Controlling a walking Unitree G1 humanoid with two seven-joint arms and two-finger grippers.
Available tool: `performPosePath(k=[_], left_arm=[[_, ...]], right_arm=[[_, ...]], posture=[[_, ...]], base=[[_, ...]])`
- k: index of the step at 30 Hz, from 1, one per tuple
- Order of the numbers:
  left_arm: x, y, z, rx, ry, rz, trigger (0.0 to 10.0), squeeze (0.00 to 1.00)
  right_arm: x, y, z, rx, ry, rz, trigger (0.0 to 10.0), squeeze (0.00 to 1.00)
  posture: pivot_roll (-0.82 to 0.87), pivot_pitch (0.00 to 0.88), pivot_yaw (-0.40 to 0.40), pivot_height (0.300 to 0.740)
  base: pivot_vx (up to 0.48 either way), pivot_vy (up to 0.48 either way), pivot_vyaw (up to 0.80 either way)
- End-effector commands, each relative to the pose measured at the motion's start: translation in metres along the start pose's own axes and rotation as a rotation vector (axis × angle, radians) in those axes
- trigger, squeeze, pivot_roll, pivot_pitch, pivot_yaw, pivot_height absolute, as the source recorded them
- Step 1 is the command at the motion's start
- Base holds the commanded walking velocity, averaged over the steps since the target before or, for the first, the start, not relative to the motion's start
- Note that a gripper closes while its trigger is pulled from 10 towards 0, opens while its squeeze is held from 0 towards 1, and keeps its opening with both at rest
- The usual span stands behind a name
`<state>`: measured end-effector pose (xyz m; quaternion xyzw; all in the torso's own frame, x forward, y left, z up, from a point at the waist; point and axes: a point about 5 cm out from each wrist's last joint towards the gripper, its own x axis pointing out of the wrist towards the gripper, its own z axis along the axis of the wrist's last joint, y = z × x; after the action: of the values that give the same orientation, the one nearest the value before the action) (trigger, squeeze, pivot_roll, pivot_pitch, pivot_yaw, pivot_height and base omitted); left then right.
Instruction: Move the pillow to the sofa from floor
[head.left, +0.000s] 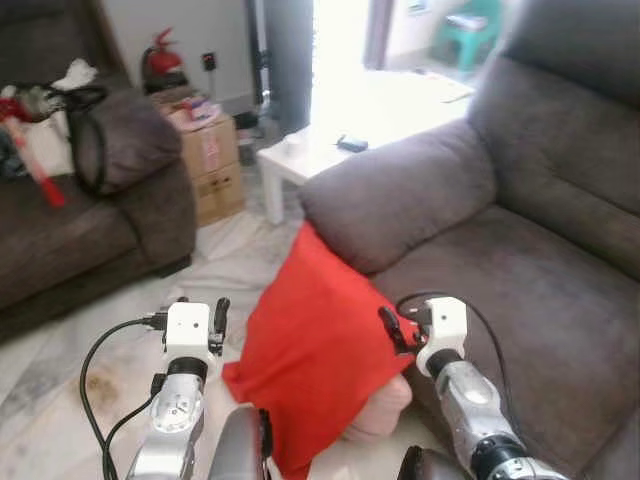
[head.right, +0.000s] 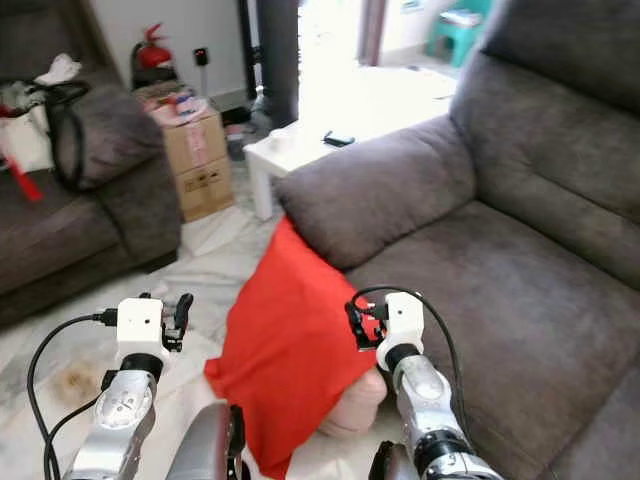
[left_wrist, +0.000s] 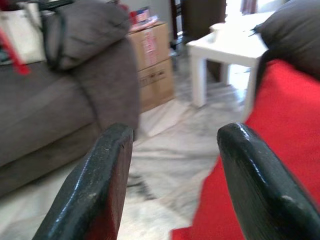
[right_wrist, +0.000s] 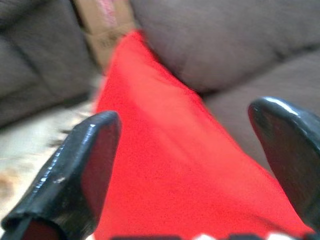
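**Left eye view: red pillow propped against the sofa**

The red pillow was seen standing on the marble floor, leaned against the grey sofa front. Cardboard boxes were stacked by a second sofa, items piled on top. The left end effector and right end effector were held wide, flanking the pillow.

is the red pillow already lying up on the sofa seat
No, the red pillow leans against the front of the sofa with its lower end down at the floor, between the open left gripper and right gripper.
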<state>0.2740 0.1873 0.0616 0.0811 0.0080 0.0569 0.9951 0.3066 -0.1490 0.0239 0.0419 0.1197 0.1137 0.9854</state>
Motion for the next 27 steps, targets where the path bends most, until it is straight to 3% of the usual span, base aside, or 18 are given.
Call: performPosePath(k=[1,16,19,27], left_arm=[[-0.0001,-0.0041,-0.0004,0.000,0.008,-0.013,10.0,0.00],[-0.0005,-0.0047,-0.0001,-0.004,0.009,-0.017,10.0,0.00],[-0.0004,-0.0049,-0.0001,-0.003,0.010,-0.019,10.0,0.00],[0.0000,-0.0069,0.0003,-0.007,0.010,-0.030,10.0,0.00]], right_arm=[[-0.0032,-0.0096,-0.0011,0.004,0.009,-0.029,10.0,0.00],[-0.0024,-0.0055,-0.0012,-0.017,0.010,-0.005,10.0,0.00],[-0.0023,-0.0050,-0.0010,-0.021,0.008,-0.001,10.0,0.00],[-0.0025,-0.0064,-0.0026,0.003,0.019,-0.016,10.0,0.00]], posture=[[0.07,0.047,-0.030,0.600],[0.07,0.049,-0.029,0.600],[0.07,0.050,-0.029,0.600],[0.07,0.050,-0.029,0.600]], base=[[0.262,0.000,0.00],[0.281,0.000,0.00],[0.299,0.000,0.80],[0.291,0.000,0.00]])
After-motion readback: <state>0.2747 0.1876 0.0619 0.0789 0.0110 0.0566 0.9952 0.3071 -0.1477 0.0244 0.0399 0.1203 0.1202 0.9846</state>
